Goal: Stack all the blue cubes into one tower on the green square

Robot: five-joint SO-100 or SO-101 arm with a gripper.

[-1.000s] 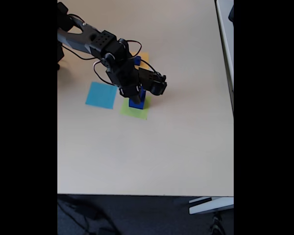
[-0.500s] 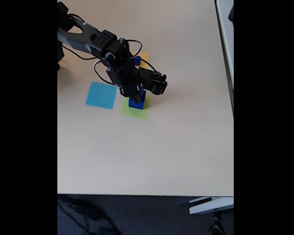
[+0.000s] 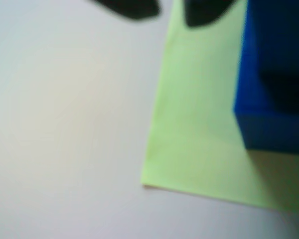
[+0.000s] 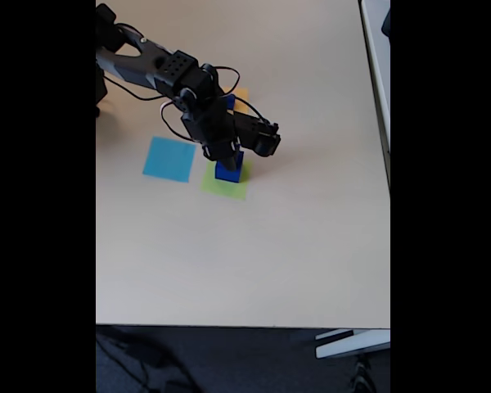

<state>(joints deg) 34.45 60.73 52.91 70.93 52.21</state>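
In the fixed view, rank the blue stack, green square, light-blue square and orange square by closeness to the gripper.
From the gripper:
1. blue stack, directly under it
2. green square, beneath the stack
3. orange square, behind the arm, and light-blue square, to the left: too close to call

I see my dark-blue cubes stacked upright on the green square. Another small blue cube sits apart, on orange paper behind my arm.

Blurred blue cube on green square, pale table, dark fingers at top
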